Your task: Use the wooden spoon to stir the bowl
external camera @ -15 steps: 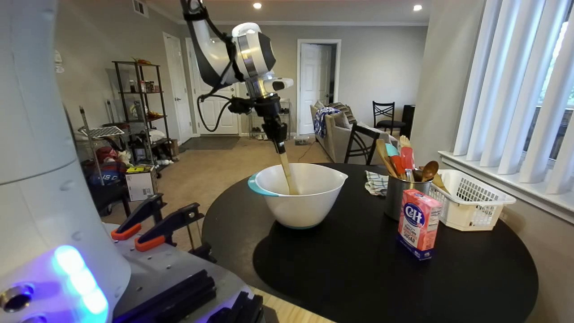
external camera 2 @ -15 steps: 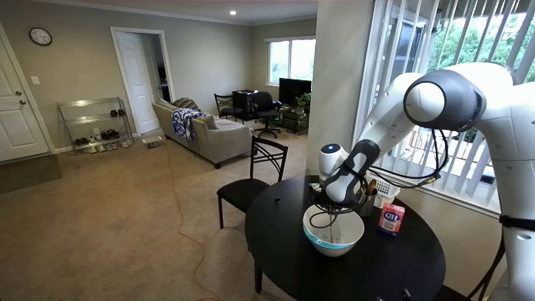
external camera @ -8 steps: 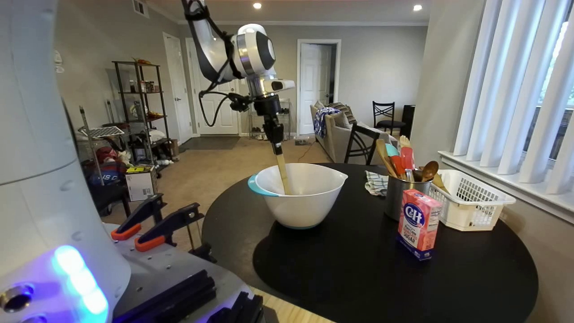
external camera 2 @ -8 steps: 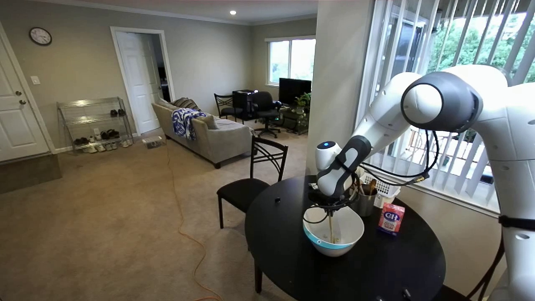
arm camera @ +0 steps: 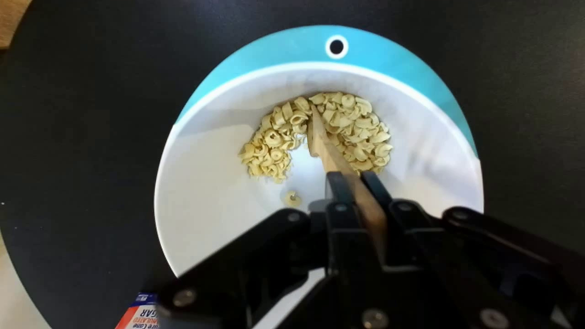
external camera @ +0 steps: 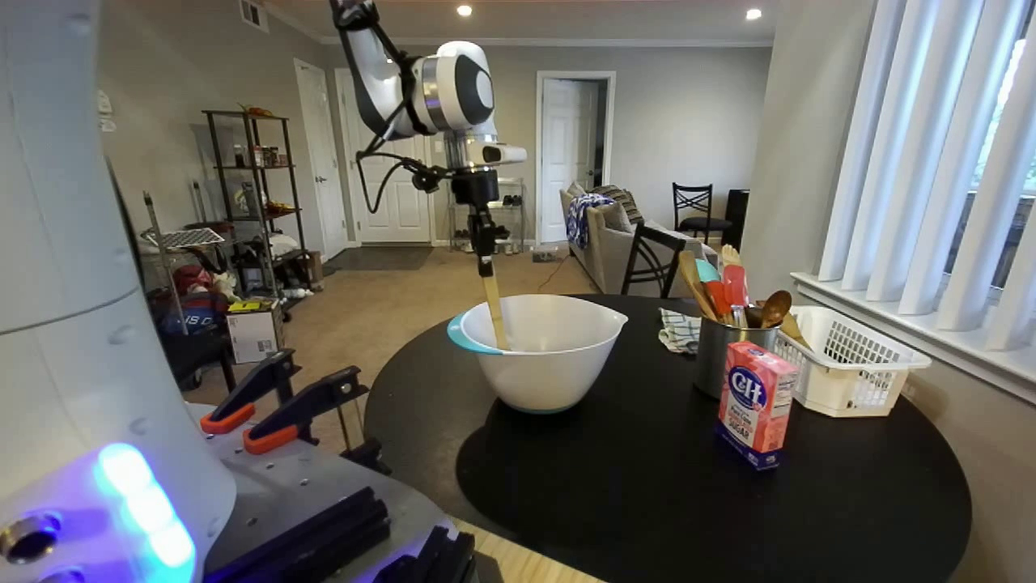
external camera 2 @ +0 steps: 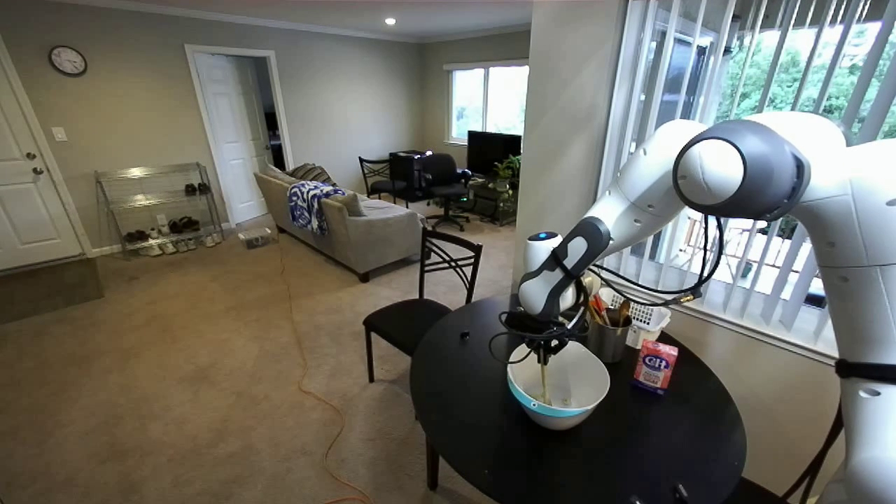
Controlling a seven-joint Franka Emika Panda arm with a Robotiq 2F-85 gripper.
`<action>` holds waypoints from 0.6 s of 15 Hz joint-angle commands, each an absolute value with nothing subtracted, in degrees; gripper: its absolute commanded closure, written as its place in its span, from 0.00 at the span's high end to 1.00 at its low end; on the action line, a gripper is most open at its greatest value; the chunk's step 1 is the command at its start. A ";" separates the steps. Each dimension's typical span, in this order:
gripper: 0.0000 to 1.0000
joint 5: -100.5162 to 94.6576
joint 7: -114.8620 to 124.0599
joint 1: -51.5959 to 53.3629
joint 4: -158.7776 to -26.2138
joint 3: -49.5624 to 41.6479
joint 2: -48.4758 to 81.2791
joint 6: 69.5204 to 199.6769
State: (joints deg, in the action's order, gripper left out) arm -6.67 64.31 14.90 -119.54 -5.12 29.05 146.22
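Note:
The wooden spoon (arm camera: 336,157) is clamped between the fingers of my gripper (arm camera: 355,179), which is shut on its handle. Its lower end reaches into the bowl (arm camera: 196,192), among pale curled pasta pieces (arm camera: 361,130) that lie on both sides of it near the teal rim section. One loose piece lies apart on the bowl floor. In an exterior view the gripper (external camera: 485,269) hangs above the bowl's (external camera: 542,385) teal side, with the spoon (external camera: 494,314) slightly tilted. From another angle the spoon (external camera 2: 544,383) dips into the white bowl (external camera 2: 556,422).
On the round black table (external camera: 647,510) stand a pink sugar box (external camera: 754,401), a metal utensil holder (external camera: 712,360) and a white slatted basket (external camera: 850,389). A checked cloth (external camera: 680,330) lies behind them. A black chair (external camera 2: 413,318) is close to the table.
The gripper and the spoon have moved leftward in both exterior views, over towards the bowl's teal side in one of them. The grip is unchanged, and the bowl stays in place.

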 commanded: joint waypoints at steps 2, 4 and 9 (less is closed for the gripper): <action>0.05 -1.97 63.84 12.73 -119.43 -3.51 29.76 149.12; 0.05 0.66 63.73 11.70 -119.51 -3.02 30.16 151.66; 0.05 4.71 65.34 11.64 -120.05 -3.74 30.95 158.45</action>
